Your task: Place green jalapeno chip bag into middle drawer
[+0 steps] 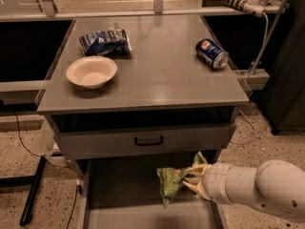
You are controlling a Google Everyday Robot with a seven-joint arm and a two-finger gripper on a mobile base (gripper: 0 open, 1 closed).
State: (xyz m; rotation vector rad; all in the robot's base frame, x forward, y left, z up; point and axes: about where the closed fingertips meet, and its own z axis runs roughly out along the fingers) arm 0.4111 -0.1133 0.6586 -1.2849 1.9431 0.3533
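We note the gripper (190, 179) low at the front right of the desk (162, 80), over the open middle drawer (119, 185). The white arm (257, 187) reaches in from the lower right. The pale fingers (197, 168) are pinched on the right edge of the green jalapeno chip bag (170, 182). The bag hangs crumpled to the left of the gripper, its lower tip pointing down over the drawer's flat grey floor. We cannot tell whether the tip touches the floor. Above it sits a closed drawer front with a small black handle (148, 140). On the desk top we see a white bowl (91, 72) at left, a blue-and-white snack bag (104, 41) just behind it, and a blue can (212, 53) lying on its side at right.
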